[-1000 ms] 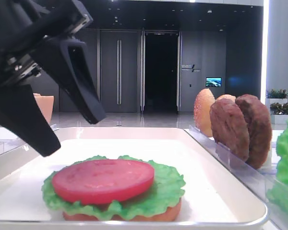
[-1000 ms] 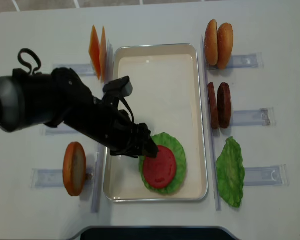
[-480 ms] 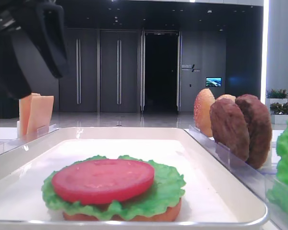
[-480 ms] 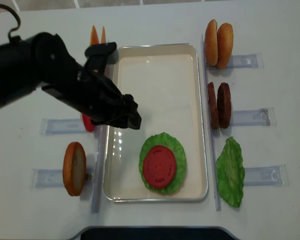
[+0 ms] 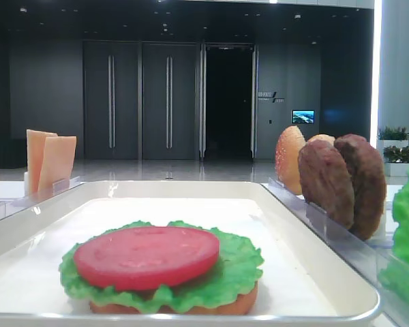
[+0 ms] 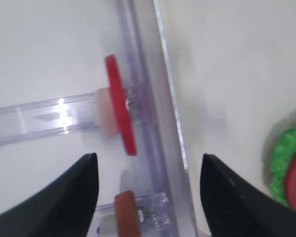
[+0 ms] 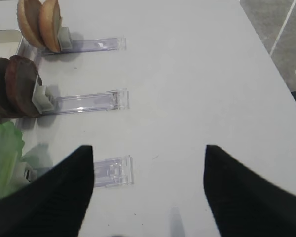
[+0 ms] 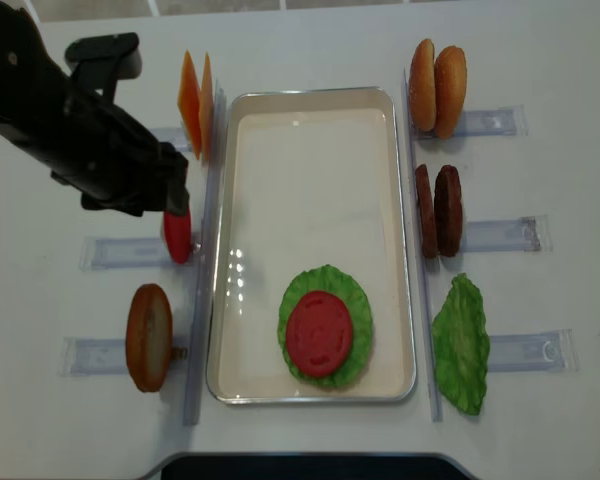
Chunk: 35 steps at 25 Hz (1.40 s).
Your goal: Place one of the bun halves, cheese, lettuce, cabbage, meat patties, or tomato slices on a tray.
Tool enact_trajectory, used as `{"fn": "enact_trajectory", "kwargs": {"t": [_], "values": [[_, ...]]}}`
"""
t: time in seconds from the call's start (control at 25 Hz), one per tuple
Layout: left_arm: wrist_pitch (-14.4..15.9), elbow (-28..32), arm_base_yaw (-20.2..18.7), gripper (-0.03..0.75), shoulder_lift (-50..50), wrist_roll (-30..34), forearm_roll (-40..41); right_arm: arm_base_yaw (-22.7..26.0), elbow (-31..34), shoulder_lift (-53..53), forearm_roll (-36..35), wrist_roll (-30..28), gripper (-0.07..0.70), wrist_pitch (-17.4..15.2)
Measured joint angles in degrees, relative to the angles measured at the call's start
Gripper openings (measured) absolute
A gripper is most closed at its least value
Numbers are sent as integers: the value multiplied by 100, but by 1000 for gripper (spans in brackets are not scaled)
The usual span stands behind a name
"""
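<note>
Your left tool (image 6: 145, 170) hung wide open and empty above a spare tomato slice (image 6: 120, 118) standing on edge in its clear rack (image 6: 44, 118) on the counter (image 8: 540, 60). Another tomato slice (image 8: 319, 333) already lay on lettuce (image 8: 358, 345) in the white tray (image 8: 310, 100). You would have done well to straddle the upright slice squarely before closing.

The bun half (image 5: 174, 308) under the lettuce (image 5: 218, 276) shows only its rim at 6 o'clock.
</note>
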<state>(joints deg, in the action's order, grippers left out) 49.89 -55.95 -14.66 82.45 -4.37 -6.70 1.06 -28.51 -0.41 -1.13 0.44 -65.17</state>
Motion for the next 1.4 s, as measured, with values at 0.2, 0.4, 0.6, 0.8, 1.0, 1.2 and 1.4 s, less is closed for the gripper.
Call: {"fn": "enact_trajectory", "kwargs": {"t": [0.2,0.4,0.6,0.8,1.0,1.2,1.4], "values": [[300,0,376,486,-51,-294,670,0,0,0,0,0,480,0],[477,0,780,484,-176,-332,896,0,0,0,0,0,480,0],[598,0,1106,483,-193,-339,1002,0,0,0,0,0,480,0],[744,0,1140,483,-257,-339,1122,0,0,0,0,0,480,0],[986,13,1140,483,-511,-339,1147,0,0,0,0,0,480,0],[1064,406,1140,482,-1056,-339,1147,0,0,0,0,0,480,0],[1071,1028,1140,482,-1788,-339,1147,0,0,0,0,0,479,0]]}}
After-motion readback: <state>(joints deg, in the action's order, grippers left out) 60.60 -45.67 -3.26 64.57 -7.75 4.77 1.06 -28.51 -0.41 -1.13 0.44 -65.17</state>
